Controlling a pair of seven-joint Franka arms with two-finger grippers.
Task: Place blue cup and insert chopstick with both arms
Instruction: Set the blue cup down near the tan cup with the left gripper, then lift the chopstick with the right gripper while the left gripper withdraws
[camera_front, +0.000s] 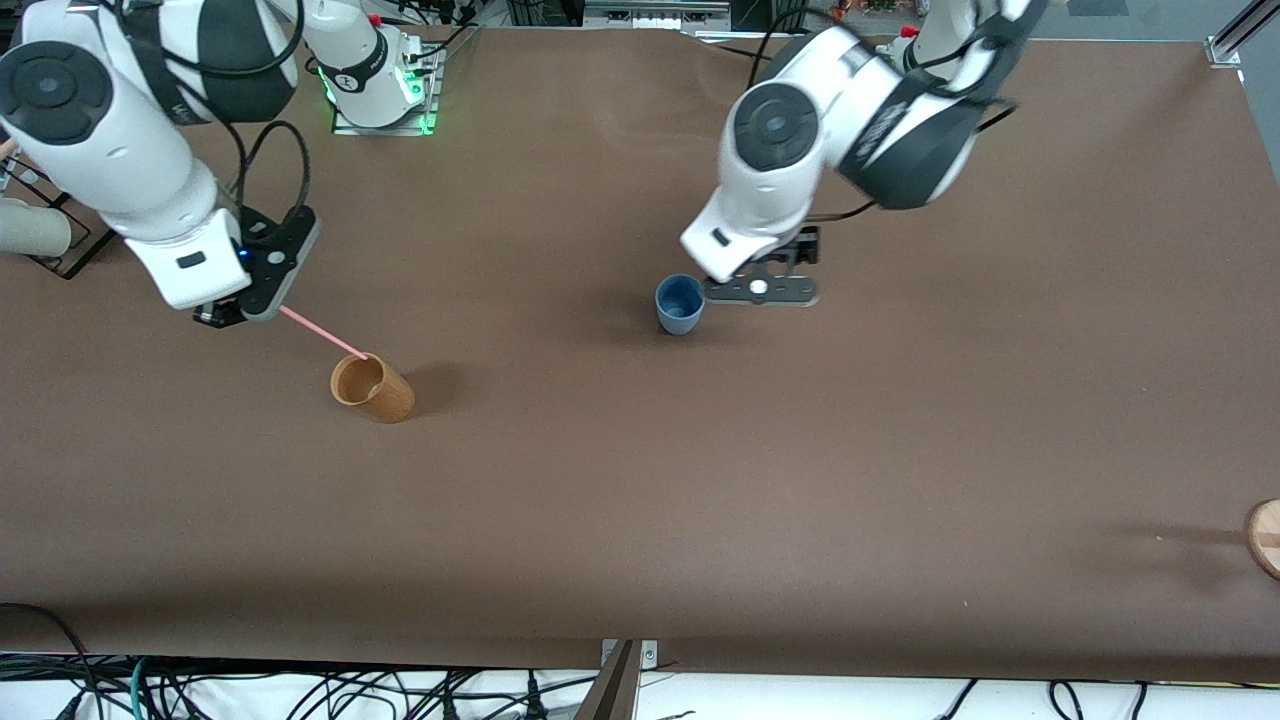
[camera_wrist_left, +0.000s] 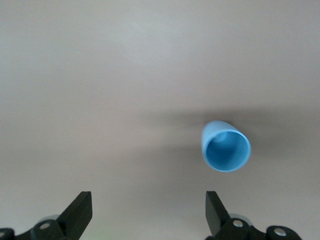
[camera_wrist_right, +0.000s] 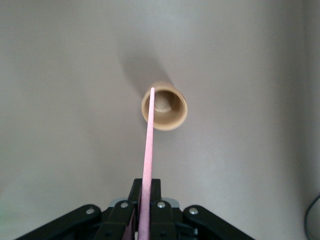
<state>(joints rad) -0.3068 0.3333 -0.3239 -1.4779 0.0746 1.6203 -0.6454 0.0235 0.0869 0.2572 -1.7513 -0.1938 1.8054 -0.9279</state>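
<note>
Right hand (camera_wrist_right: 146, 220): upper left of the front view, pinching the chopstick (camera_front: 322, 333).
Chopstick axis: slants down to the tan cup (camera_front: 373, 388), tip at its rim, not the blue cup (camera_front: 680, 304).
Blue cup: upright on the table (camera_front: 800, 500), frame centre.
Left hand (camera_wrist_left: 147, 212): spread, empty, above the table just beside the blue cup.

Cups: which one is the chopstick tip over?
The tan cup, toward the right arm's end. The right tool holds the chopstick over it; the blue cup stands apart.
</note>
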